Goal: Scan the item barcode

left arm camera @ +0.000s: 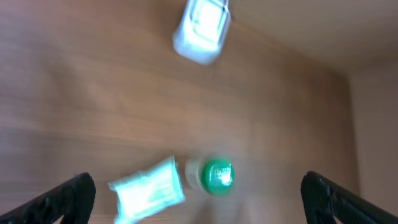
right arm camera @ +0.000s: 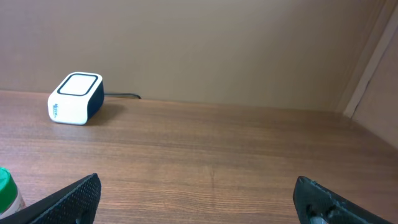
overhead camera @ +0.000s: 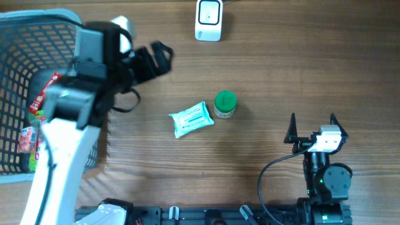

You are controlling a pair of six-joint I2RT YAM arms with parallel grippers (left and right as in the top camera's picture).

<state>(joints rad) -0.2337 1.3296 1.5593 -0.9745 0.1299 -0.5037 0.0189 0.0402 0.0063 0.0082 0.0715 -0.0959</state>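
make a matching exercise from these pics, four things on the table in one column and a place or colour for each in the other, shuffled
Things:
1. scanner
2. jar
3. packet
4. basket

Place or colour:
a. green lid, mid-scene
b. grey mesh, at the left edge of the overhead view
c. light blue and white, lying flat just left of the jar
d. white box, at the top of the overhead view

Pairs: 1-d, 2-a, 3-c, 4-b
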